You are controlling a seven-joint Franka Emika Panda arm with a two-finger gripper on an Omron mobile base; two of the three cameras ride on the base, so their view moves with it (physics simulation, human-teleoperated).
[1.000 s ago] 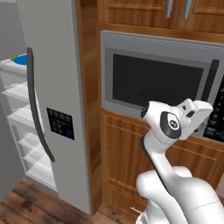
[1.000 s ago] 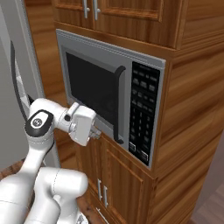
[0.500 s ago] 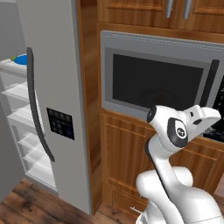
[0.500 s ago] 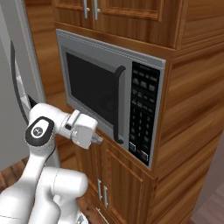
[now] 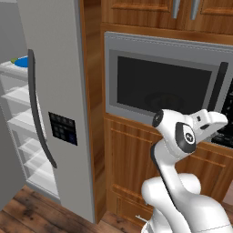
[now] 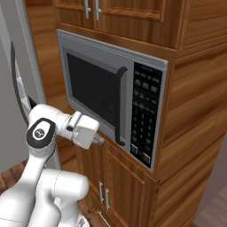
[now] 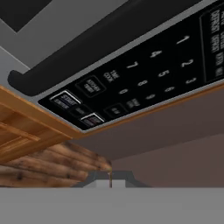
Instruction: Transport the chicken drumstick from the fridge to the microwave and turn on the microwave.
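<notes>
With the microwave (image 6: pixel 111 95) door shut, I aim my gripper (image 6: pixel 100 141), fingers pressed together, at its keypad (image 7: pixel 131 87); next I must press start.

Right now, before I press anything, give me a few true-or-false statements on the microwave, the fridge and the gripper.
1. The microwave door is shut. True.
2. The fridge is closed. False: one door stands open and its shelves show.
3. The gripper is at the upper cabinet handles. False: it is low, near the bottom of the microwave handle.
4. The keypad fills much of the hand view. True.
5. A blue plate sits on the top fridge shelf. True.
</notes>
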